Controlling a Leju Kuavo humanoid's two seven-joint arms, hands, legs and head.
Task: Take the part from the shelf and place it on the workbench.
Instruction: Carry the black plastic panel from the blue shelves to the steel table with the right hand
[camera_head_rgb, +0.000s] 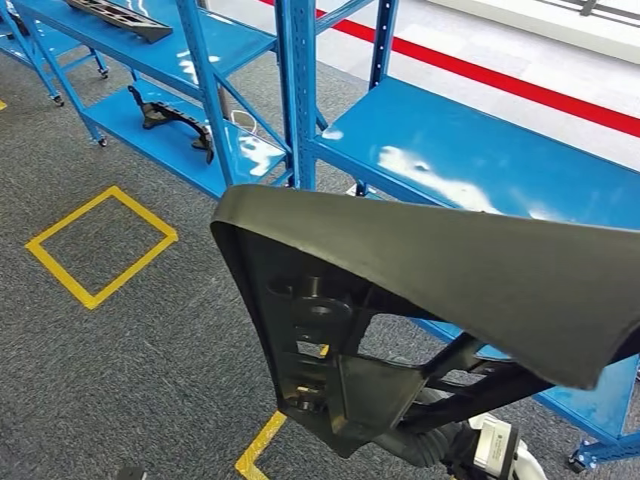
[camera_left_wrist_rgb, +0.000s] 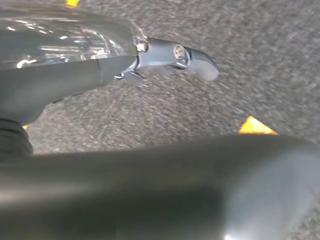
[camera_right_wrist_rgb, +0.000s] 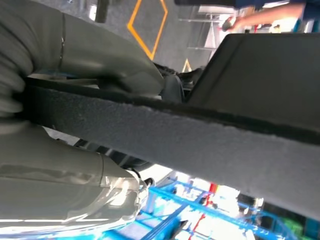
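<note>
The part (camera_head_rgb: 453, 270), a large black panel with a felt-like face and a ribbed plastic frame underneath, hangs in the air close to my head camera, over the grey floor in front of the blue shelf (camera_head_rgb: 468, 150). My right hand (camera_right_wrist_rgb: 94, 75) grips the part's thick felt edge (camera_right_wrist_rgb: 188, 135), with the thumb on one face and the fingers on the other. My left hand (camera_left_wrist_rgb: 113, 65) has a finger stretched out over the carpet. A dark blurred finger of the same hand runs close beside it, and I cannot tell whether that hand holds the part.
Blue shelf racks stand ahead and to the left, and another black part (camera_head_rgb: 173, 115) lies on a lower shelf board. Yellow tape squares (camera_head_rgb: 102, 245) mark the grey carpet. A red line (camera_head_rgb: 528, 85) crosses the floor behind the shelves. A person's arm (camera_right_wrist_rgb: 264, 15) reaches in far off.
</note>
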